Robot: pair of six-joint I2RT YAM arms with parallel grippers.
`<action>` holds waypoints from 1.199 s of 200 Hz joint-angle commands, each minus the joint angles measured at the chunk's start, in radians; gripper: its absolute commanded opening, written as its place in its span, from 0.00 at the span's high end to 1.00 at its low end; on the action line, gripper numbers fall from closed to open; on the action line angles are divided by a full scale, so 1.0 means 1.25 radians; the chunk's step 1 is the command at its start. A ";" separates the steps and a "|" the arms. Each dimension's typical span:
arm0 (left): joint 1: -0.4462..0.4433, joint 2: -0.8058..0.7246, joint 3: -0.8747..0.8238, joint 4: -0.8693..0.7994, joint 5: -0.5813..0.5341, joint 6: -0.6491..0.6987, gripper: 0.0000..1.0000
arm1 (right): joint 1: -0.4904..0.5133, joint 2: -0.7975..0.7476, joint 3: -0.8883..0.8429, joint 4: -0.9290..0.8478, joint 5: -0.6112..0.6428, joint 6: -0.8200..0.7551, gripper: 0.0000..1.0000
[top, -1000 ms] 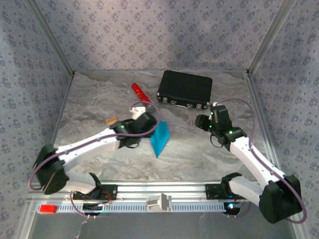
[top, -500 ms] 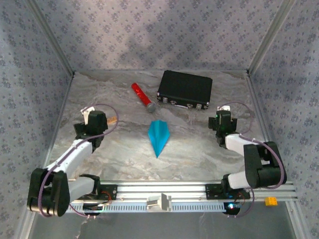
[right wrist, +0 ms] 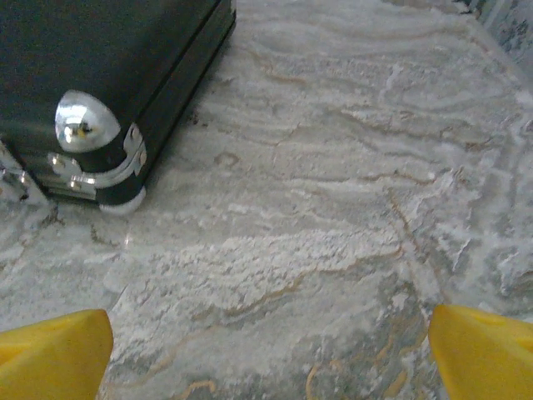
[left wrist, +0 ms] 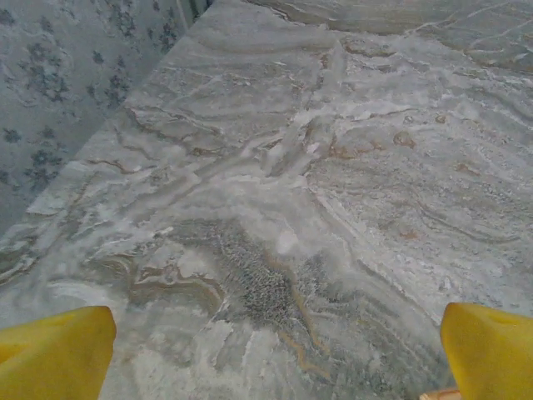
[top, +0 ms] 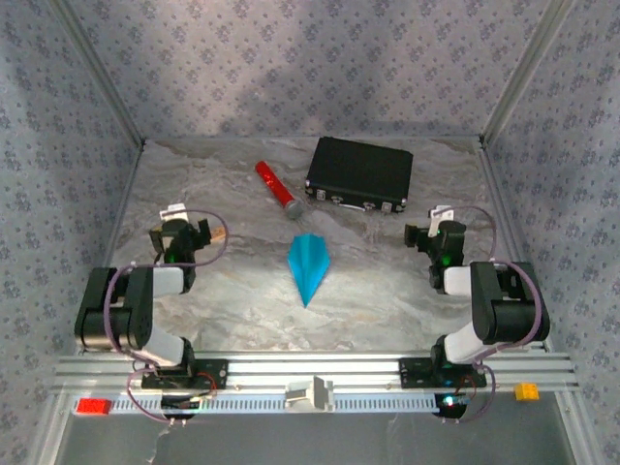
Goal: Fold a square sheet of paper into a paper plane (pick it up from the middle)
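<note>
Left pincer [top: 182,232] and right pincer [top: 434,232] gape empty near the side walls, paper plane [top: 309,266] clear between.

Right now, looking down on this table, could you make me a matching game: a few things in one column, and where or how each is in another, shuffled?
Things:
1. bright cyan-blue folded paper plane
2. red cylinder with a grey tip
3. black hard case with metal corners
4. yellow-tipped left end effector

States:
A. at the back, right of centre
B. open, holding nothing
C. flat in the middle of the table
D. slantwise just left of the case

Pairs: 1-C, 2-D, 3-A, 4-B.
</note>
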 commanded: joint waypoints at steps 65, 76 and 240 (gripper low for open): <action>0.018 0.017 0.005 0.070 0.087 0.004 0.00 | -0.002 0.006 0.017 0.022 -0.009 0.009 0.01; 0.005 0.022 0.011 0.067 0.076 0.020 0.00 | 0.001 0.006 0.016 0.025 -0.003 0.008 0.01; 0.005 0.022 0.012 0.066 0.080 0.021 0.00 | 0.000 0.008 0.018 0.021 -0.004 0.009 0.01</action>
